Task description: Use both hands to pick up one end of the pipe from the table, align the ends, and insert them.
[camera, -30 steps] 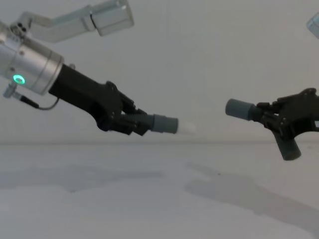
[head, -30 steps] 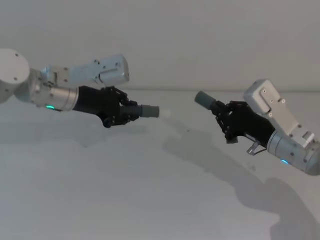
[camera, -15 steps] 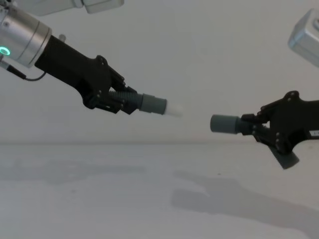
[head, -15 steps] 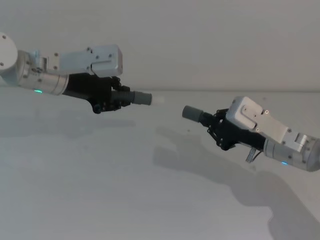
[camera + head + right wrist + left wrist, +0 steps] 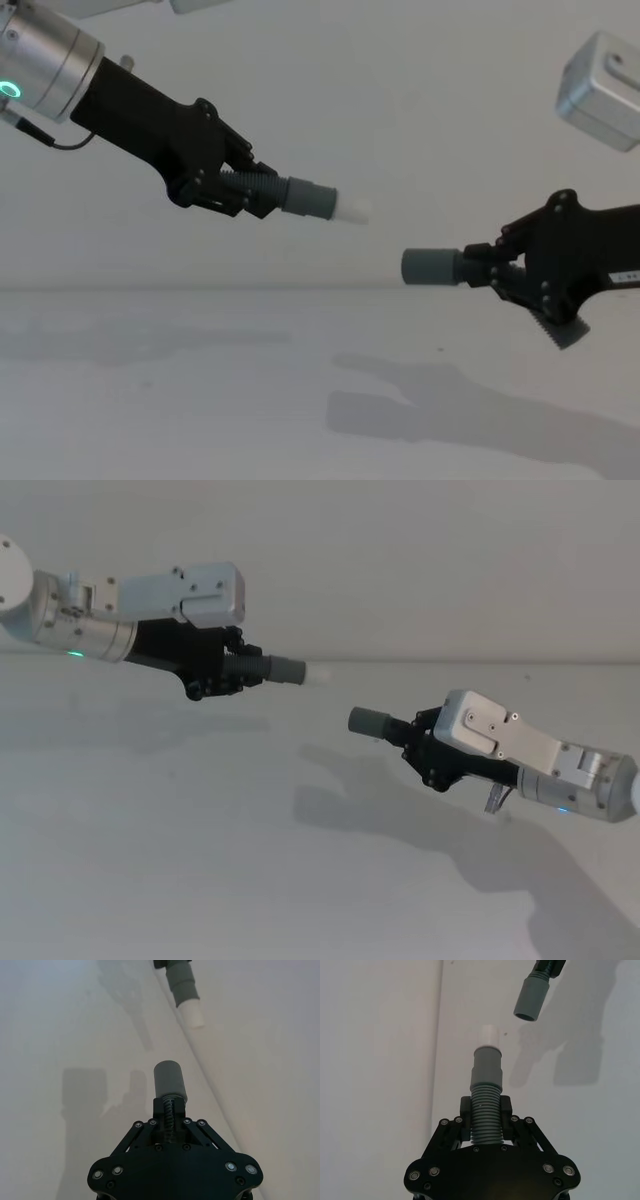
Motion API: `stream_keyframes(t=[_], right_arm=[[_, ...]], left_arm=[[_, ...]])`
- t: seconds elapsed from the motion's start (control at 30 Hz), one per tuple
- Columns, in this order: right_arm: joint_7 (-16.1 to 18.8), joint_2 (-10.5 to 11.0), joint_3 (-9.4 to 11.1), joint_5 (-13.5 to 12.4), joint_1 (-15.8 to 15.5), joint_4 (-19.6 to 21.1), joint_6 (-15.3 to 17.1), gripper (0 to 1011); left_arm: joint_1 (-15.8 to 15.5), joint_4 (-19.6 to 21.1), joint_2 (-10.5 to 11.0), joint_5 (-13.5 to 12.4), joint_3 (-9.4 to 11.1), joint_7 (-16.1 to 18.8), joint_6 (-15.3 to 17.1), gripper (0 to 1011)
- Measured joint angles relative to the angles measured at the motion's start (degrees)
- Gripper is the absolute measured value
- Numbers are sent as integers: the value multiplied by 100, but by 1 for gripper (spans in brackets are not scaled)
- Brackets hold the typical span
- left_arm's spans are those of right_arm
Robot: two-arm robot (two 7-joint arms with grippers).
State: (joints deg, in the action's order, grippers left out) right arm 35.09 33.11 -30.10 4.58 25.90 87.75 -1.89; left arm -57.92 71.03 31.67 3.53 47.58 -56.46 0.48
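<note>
Both pipe pieces hang in the air above the white table (image 5: 200, 870). My left gripper (image 5: 238, 670) is shut on the ribbed body of one piece (image 5: 485, 1120); its grey cuff (image 5: 308, 197) ends in a pale whitish tip (image 5: 352, 210) that points right. My right gripper (image 5: 418, 746) is shut on the other piece, whose plain grey cuff (image 5: 430, 266) points left. The two ends face each other with a gap between them, the right cuff lower than the whitish tip. In the left wrist view the right cuff (image 5: 531, 996) lies off to one side of the tip (image 5: 488, 1037).
The arms cast shadows (image 5: 380, 810) on the bare table surface. A plain pale wall (image 5: 400, 560) rises behind the table's far edge.
The left gripper lifted its piece higher and drew back to the left. The right gripper moved left and lower, levelling its cuff. The ends have come closer but stay apart.
</note>
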Motion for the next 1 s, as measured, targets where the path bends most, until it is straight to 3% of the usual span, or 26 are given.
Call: stream_keyframes(t=[1.0], right_arm=[[-281,-221,57,-237,-51,170,96,85]], left_arm=[[-39,-117,-24,243,138,-131,0,314]])
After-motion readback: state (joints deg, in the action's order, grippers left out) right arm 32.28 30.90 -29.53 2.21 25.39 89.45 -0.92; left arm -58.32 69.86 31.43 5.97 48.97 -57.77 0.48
